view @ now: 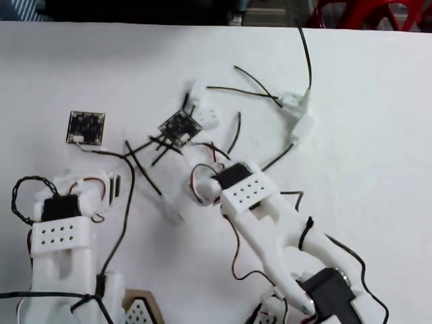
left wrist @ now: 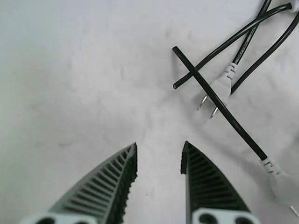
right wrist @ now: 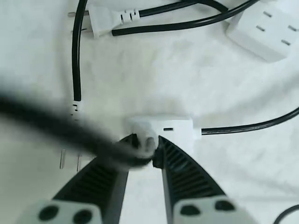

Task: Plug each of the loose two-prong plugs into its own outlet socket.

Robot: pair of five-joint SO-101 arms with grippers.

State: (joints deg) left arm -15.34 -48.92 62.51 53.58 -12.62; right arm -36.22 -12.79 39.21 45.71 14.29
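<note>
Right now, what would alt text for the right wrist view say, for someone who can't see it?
The right gripper holds a plug on a black cord at a white outlet socket on the white table. Beyond lie a loose two-prong plug on a black cord and a second outlet socket.

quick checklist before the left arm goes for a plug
1. Left jaws open, nothing between them: ok
2. Plug prongs in plain sight: ok
3. Plug free to lift: not ok, a cord crosses it
4. Right jaws shut on another plug: ok
5. Socket slots turned toward the plug: cannot tell
</note>
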